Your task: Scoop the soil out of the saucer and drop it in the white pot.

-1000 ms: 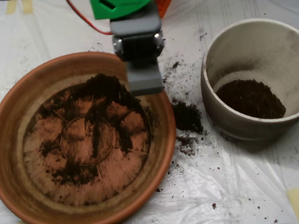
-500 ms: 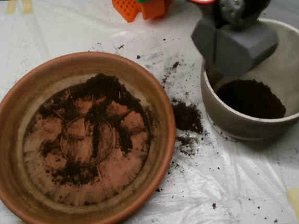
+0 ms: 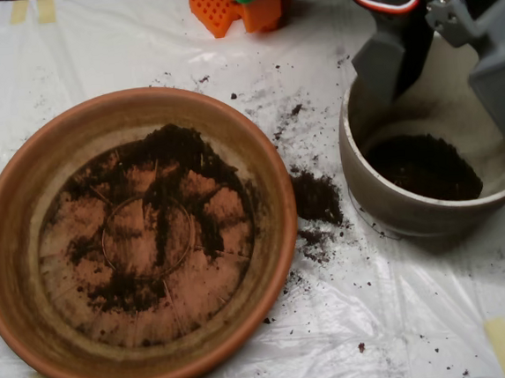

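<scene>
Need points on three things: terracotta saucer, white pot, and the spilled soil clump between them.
Large round terracotta saucer [image 3: 2, 264]: overhead view, left part of its thick rim.
Deep off-white ceramic pot [image 3: 386, 199]: overhead view, greyish outer wall, lower left.
Dark crumbly spilled soil clump [image 3: 315, 197]: overhead view, middle of the pile on the sheet.

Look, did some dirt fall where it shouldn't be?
Yes. A dark clump of soil lies on the white sheet between the saucer and the white pot, with crumbs scattered around it. It belongs in the pot, so it looks spilled.
</scene>
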You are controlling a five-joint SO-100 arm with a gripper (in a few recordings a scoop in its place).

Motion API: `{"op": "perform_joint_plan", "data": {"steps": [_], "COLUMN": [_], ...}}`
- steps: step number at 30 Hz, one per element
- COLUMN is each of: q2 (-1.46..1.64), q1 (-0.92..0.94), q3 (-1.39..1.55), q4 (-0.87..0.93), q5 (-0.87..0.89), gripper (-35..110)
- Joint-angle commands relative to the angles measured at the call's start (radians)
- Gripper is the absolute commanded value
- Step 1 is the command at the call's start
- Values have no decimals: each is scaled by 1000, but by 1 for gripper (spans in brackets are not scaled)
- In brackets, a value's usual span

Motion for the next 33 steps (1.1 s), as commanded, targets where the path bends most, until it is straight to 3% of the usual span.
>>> {"op": "perform_joint_plan", "data": {"steps": [1, 9, 23, 33], "q2": [173, 379, 687, 666], "q1": [14, 225, 793, 908], "q3": [52, 193, 887, 1246], "q4": [-15, -60, -367, -607], "q5": [-3, 87, 153, 40], "gripper": [42, 43, 43, 43]}}
